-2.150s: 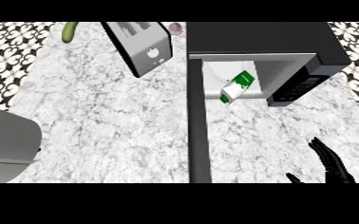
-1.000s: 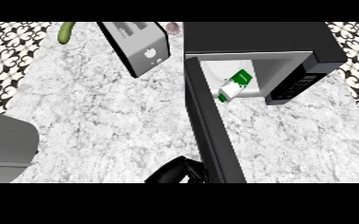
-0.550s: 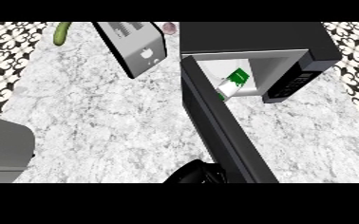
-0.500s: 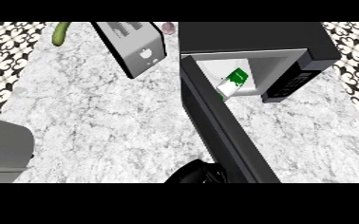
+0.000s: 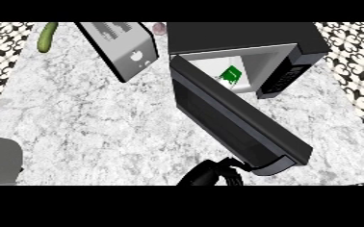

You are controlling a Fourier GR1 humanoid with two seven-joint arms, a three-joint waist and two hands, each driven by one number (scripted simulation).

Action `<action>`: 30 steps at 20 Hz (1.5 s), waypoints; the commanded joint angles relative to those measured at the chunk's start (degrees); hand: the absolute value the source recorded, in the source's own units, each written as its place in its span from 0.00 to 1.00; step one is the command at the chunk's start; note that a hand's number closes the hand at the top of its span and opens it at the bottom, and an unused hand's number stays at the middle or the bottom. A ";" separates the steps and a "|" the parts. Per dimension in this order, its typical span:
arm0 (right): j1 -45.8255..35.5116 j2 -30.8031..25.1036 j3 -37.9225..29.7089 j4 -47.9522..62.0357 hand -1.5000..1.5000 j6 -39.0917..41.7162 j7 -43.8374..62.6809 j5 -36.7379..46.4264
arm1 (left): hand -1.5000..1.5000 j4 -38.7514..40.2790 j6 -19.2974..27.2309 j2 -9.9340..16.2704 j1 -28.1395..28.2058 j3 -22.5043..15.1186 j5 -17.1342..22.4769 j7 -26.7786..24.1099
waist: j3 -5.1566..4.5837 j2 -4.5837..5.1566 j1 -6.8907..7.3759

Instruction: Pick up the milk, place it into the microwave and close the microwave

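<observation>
From the head view, the milk carton (image 5: 230,74) lies on its side inside the microwave (image 5: 245,41), on its white floor near the front opening, partly hidden by the door (image 5: 235,120). That door hangs half open, swung diagonally across the marble counter (image 5: 85,120). One black hand (image 5: 213,174) shows at the lower edge, touching the door's free end near its handle; whether its fingers are spread or curled I cannot tell, nor which hand it is. A toaster (image 5: 124,48) and a cucumber (image 5: 47,36) lie at the upper left.

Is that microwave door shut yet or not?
Not shut. The microwave door stands partly open, angled away from the microwave, and the milk inside shows through the gap.
</observation>
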 commanded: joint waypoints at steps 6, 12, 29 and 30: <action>-1.14 -0.85 2.91 -6.09 0.00 5.15 0.87 -2.43 | 1.00 0.28 6.19 -1.31 -9.05 -1.60 8.01 -0.13 | -0.19 0.62 -4.37; -3.15 -4.12 3.95 -8.70 0.00 5.71 3.81 -2.83 | 1.00 0.85 9.93 -1.32 -17.62 1.74 10.39 -1.79 | -0.13 1.20 -6.41; -9.11 -7.62 5.42 -13.62 0.00 8.91 9.16 -8.53 | 1.00 9.05 14.18 -1.28 -33.66 7.08 19.62 0.34 | 0.36 3.42 -13.83; -9.10 -7.61 5.42 -14.04 0.00 9.25 9.03 -8.98 | 1.00 10.19 14.86 -1.28 -33.82 6.89 19.60 0.17 | 0.41 3.41 -14.46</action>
